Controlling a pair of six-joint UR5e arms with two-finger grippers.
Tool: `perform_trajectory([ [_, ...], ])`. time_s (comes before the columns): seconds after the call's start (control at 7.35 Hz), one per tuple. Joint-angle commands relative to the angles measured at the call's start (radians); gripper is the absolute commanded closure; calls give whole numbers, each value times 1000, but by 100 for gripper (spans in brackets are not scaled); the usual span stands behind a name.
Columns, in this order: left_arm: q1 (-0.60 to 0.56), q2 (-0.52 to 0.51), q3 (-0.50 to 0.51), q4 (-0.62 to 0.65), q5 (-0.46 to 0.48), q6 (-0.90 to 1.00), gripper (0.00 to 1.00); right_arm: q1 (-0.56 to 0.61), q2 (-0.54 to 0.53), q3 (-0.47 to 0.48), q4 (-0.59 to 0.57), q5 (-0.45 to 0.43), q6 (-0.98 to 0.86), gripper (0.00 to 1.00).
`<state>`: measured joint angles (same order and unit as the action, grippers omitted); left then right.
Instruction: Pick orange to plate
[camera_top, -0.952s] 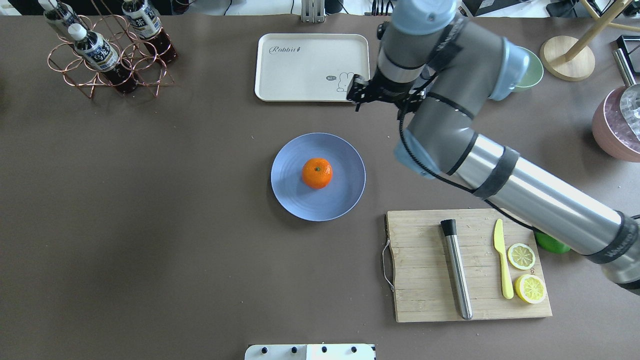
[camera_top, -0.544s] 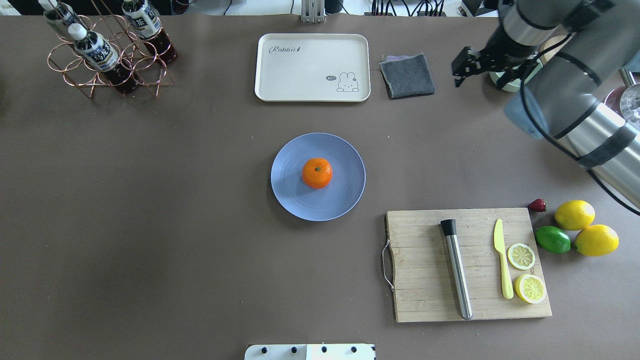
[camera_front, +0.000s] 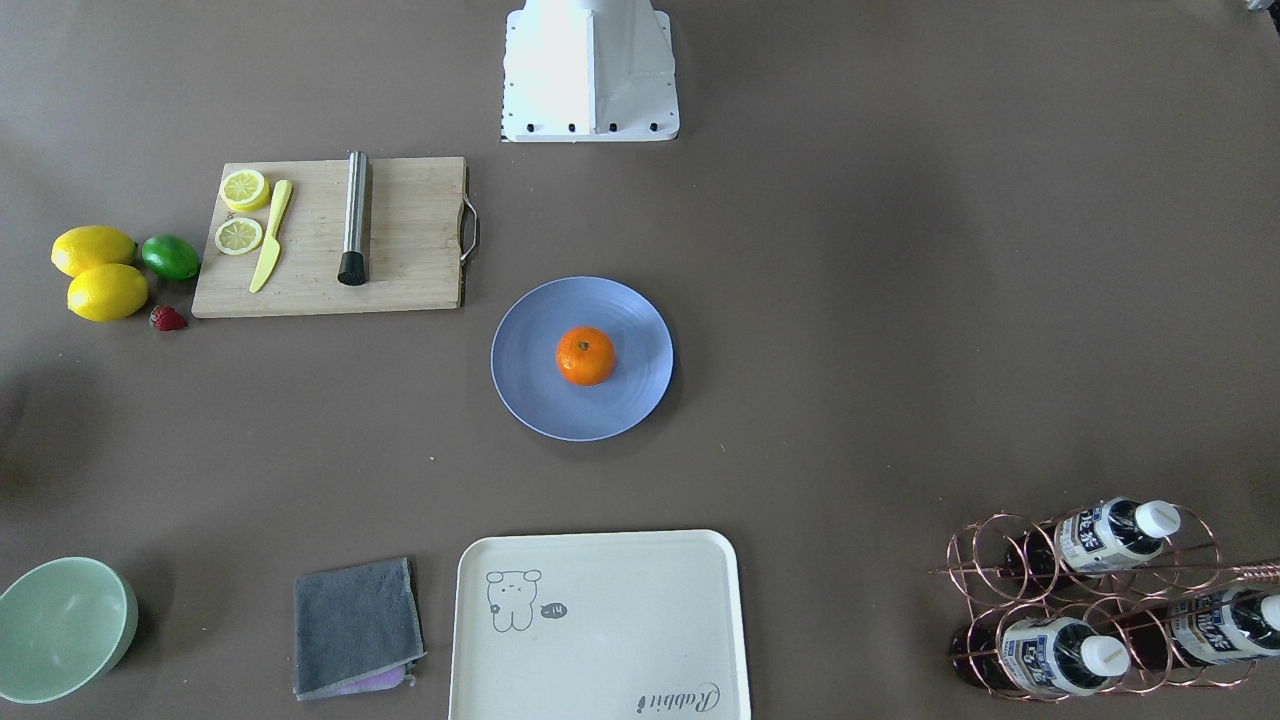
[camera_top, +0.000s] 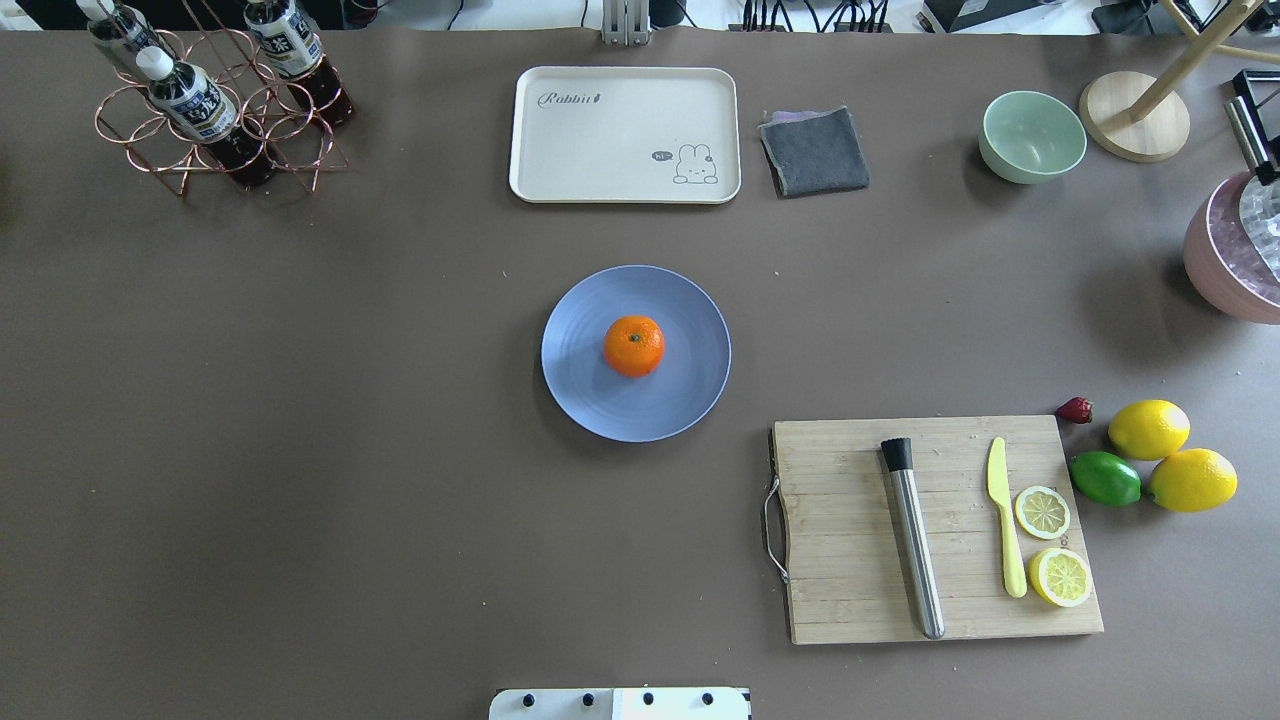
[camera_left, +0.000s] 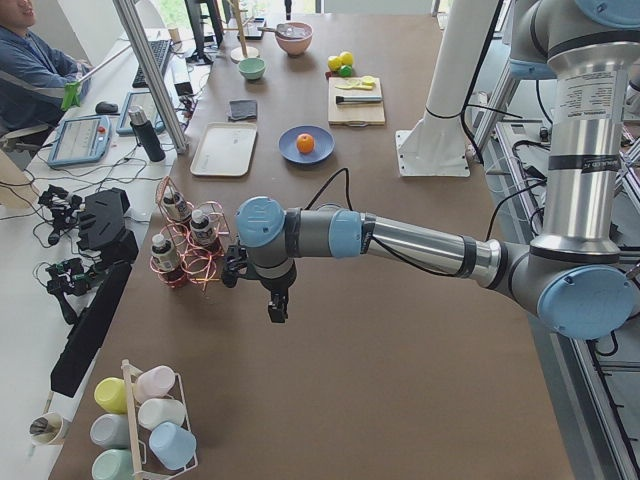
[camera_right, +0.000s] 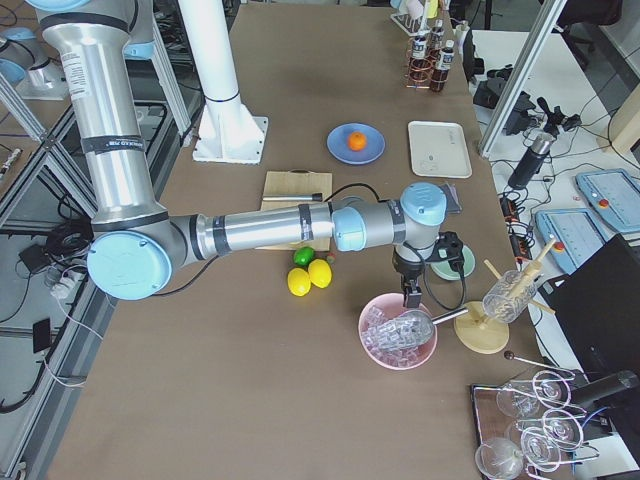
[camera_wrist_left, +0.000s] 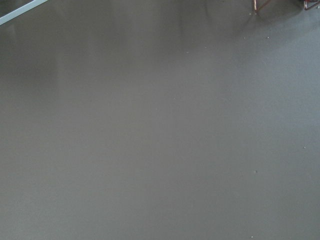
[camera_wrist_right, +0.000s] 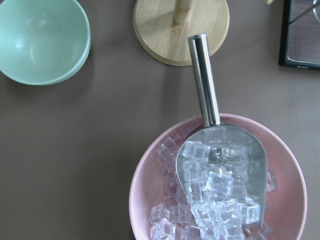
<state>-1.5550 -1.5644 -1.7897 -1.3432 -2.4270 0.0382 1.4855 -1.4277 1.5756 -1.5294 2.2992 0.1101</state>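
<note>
The orange (camera_top: 633, 345) rests in the middle of the periwinkle-blue plate (camera_top: 680, 395) at the table's centre, with nothing touching it; it also shows in the front-facing view as the orange (camera_front: 585, 355) on the plate (camera_front: 520, 385). Neither arm reaches into the overhead or front-facing views. My left gripper (camera_left: 277, 310) hangs over bare table near the bottle rack, far from the plate. My right gripper (camera_right: 408, 298) hovers above the pink ice bowl (camera_wrist_right: 145, 200) at the table's right end. I cannot tell whether either one is open or shut.
A cutting board (camera_top: 850, 530) with a muddler, yellow knife and lemon slices lies right of the plate, with lemons (camera_top: 1150, 430), a lime and a strawberry beside it. At the back stand a cream tray (camera_top: 620, 135), grey cloth (camera_top: 815, 150), green bowl (camera_top: 1033, 135) and bottle rack (camera_top: 210, 110).
My right arm swung from above the tray's right edge away to the right and left the overhead view. The orange and plate stayed put.
</note>
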Motion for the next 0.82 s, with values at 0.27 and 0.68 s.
perform_trajectory([
  [0.27, 0, 0, 15, 3, 5, -3, 2, 32, -181, 113, 9, -14, -9, 0],
  [0.68, -2, 1, 23, 4, 3, -3, 2, 30, -195, 109, 12, -14, -9, 0],
])
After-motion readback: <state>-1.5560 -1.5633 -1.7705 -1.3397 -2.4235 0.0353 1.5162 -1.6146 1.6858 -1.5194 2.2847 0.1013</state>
